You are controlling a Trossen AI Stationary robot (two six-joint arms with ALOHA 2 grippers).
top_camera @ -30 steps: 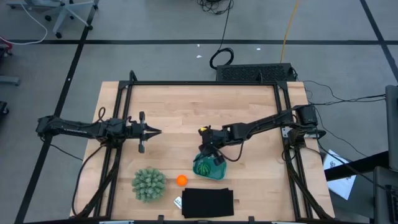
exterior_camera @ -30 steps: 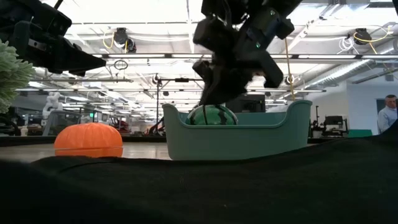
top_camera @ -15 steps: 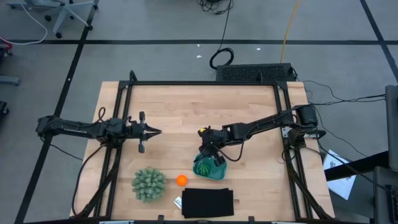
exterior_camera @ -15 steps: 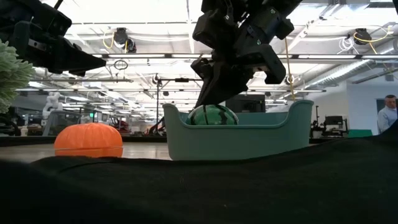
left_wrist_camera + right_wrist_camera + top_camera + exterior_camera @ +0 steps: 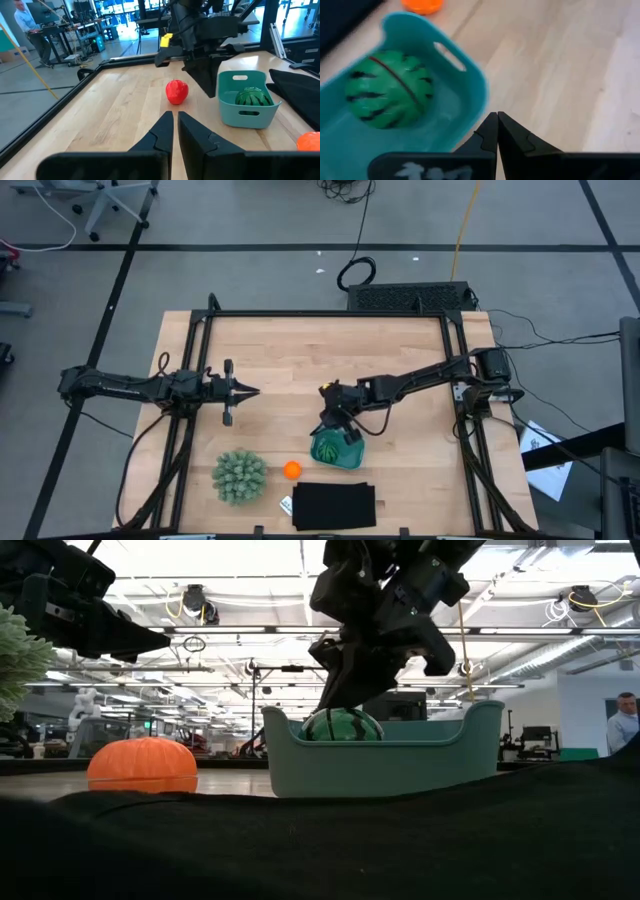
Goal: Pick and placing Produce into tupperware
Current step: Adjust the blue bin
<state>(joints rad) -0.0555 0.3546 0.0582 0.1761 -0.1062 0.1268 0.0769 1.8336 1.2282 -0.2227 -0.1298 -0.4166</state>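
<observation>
The wooden table carries everything, and the teal container is the landmark here. A black flat rectangle lies just beside the container, on the side toward the table's front edge. A spiky pale-green plant stands well to the left of the container. The container itself is small and shallow, with rounded corners and a slot handle in its end wall. Inside it rests the green ball, round, bright green with dark stripes and a thin red line across it. The orange ball sits on the table between the plant and the container, near the container's left corner; it is ribbed like a small pumpkin. The red fruit lies on the wood close beside the container, apart from it. The right gripper hangs over the container's edge, its fingers pressed together and empty. The left gripper waits far left of the container, fingers nearly together, holding nothing.
</observation>
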